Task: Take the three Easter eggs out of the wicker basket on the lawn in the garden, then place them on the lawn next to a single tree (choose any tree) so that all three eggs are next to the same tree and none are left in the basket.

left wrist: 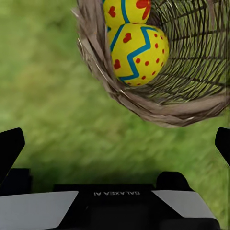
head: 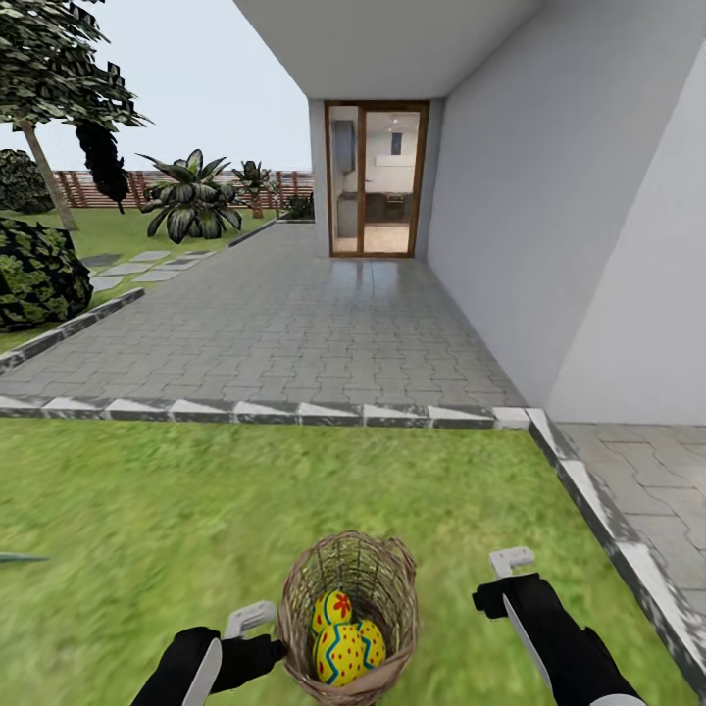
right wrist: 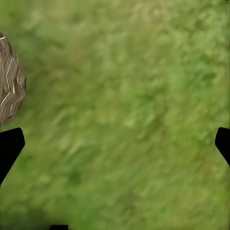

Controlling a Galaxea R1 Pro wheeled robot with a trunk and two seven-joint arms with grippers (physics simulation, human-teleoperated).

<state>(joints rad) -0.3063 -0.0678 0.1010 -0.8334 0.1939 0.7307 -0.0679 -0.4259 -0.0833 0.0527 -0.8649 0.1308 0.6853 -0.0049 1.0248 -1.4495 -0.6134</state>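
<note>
Three eggs (head: 345,642) are sitting in the wicker basket (head: 294,608), which is standing on the lawn (head: 147,510) right in front of you, near the bottom middle of your head view. From there you are seeing yellow shells with blue zigzags and red marks, stacked close together. In the left wrist view, two eggs (left wrist: 136,52) are showing through the basket's open top, one lying against the other, both touching the inner wall.

Your left gripper (head: 263,632) is hanging just left of the basket, close beside its rim; whether it is touching I cannot tell. Its fingers (left wrist: 10,146) are standing wide apart with only grass between them, holding nothing. Your right gripper (head: 495,579) is hovering to the right of the basket, a little apart from it, fingers (right wrist: 9,146) likewise spread wide and holding nothing over the lawn.

Far beyond the grass, a grey paved path (head: 284,324) is running toward a glass door (head: 378,176). A tree (head: 44,69) with a pale trunk is standing at the far left, well apart from the basket.
</note>
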